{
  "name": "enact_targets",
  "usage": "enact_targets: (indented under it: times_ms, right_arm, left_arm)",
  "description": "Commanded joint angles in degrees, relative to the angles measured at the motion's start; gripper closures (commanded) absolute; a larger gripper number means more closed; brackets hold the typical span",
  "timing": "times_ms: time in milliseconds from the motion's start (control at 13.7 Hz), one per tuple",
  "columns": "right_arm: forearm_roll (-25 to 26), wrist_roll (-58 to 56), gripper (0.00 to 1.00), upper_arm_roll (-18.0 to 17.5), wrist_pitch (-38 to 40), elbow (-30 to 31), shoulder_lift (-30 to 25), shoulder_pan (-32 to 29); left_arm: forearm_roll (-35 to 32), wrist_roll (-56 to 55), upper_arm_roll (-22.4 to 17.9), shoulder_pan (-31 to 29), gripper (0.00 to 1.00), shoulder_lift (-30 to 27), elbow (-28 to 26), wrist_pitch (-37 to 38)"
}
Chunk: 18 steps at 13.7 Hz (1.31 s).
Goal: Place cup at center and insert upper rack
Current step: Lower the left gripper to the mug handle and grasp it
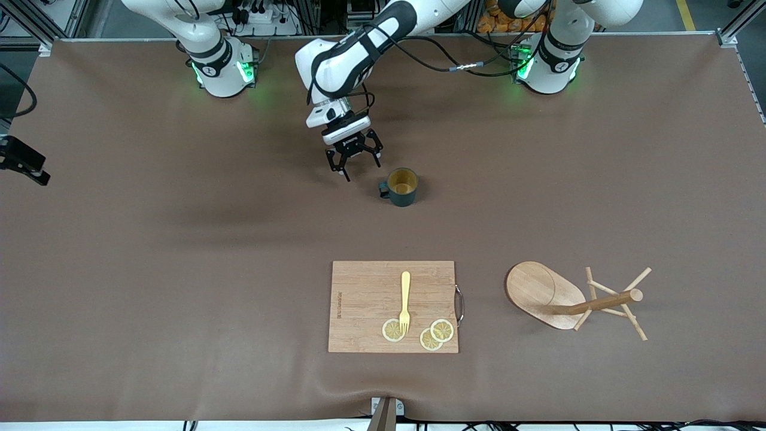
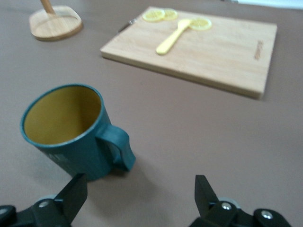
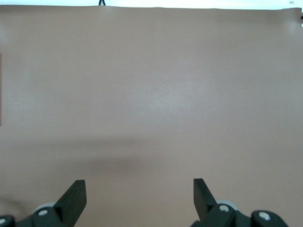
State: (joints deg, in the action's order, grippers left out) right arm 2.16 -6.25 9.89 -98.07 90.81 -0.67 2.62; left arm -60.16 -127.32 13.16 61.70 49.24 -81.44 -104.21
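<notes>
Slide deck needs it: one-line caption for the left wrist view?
Open left claw near the upright cup, with the cutting board and upper rack on the table.

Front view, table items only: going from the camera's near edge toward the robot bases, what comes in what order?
Cutting board with fork and lemon slices, level with the upright upper rack → cup → open left gripper.

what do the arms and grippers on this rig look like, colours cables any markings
Both arms are glossy white with black joint bands and green lights glowing at their bases. Black cables run along the left arm. The left gripper has a white body and black angular fingers; the right gripper shows matching black fingers with silver screws.
</notes>
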Motion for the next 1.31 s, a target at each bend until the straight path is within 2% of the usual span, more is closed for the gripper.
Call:
enact_targets:
  times_ms: [0, 365, 1240]
  right_arm:
    - [-2.15, 5.96, 0.0, -0.75, 1.3, -1.07, 0.23, -0.51]
    - [-2.24, 7.13, 0.0, -0.84, 2.18, -1.07, 0.14, -0.42]
    - [-2.24, 7.04, 0.0, -1.45, 2.62, -2.39, 0.23, -0.16]
  left_arm:
    - [-3.2, -3.46, -0.42, 0.87, 0.0, 1.12, 0.75, 1.9]
    - [-8.91, -3.46, -0.6, 2.54, 0.0, 3.41, 0.75, 3.57]
    - [-16.47, -2.85, -2.26, 2.37, 0.0, 8.24, 1.01, 3.49]
